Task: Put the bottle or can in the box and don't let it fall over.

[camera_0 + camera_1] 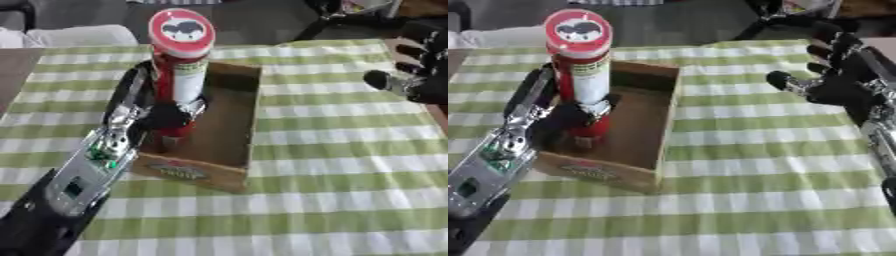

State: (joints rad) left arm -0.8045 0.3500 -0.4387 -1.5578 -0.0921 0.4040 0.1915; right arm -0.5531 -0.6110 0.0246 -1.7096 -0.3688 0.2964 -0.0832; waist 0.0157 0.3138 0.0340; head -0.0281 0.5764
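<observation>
Can [179, 75]: tall red tube w/ a white label panel down its side and a flat red lid on top; lid has a white oval w/ a dark figure I can't make out. Held slightly tilted, base down inside the box, near the left wall, top well above the rim.
Box [248, 117]: shallow brown wooden tray, open top, lying askew on the table; near end wall carries a printed label, text unreadable. Inside looks bare wood apart from the can.
My left hand [166, 116]: comes in from lower left over the box's left wall; black fingers and thumb curled round the can's lower half, gripping it just below the label. Silver forearm w/ a green circuit bit runs back to the bottom-left corner.
My right hand [833, 82]: up at the right edge, well apart from the box, hanging above the cloth; fingers spread and relaxed, holding nothing, one dark fingertip pointing toward the centre.
Table [350, 165]: covered w/ a green-and-white check cloth; bare brown top shows at the far left edge.
Background: dark floor and a pale cushion-like shape beyond the far edge, too blurred to tell more.
</observation>
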